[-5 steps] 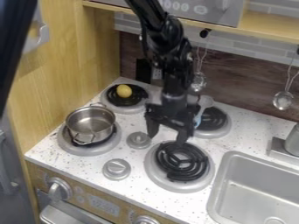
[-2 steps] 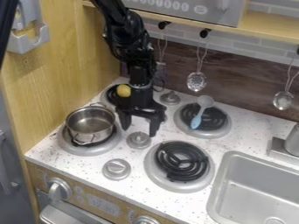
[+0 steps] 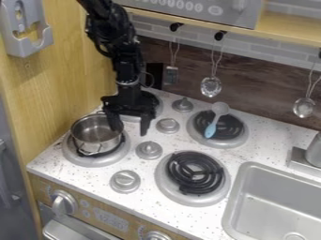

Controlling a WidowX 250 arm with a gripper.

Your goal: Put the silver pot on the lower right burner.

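Currently: arm (image 3: pixel 128 61) angled down from eleven o'clock | gripper (image 3: pixel 130 131) wide, one finger over silver pot (image 3: pixel 89 138) at two o'clock | lower right burner (image 3: pixel 195 172), pot's four o'clock.

Blue-handled spoon (image 3: pixel 216 117) across the upper right burner (image 3: pixel 222 143), gray sink (image 3: pixel 276 201) at lower right.

A glossy black, bulky-jointed arm has a thin dark cable looping beside it.

From here, I watch the gripper (image 3: pixel 131 131) swing left, away from the lower right burner (image 3: pixel 195 173), to the silver pot (image 3: pixel 94 138).
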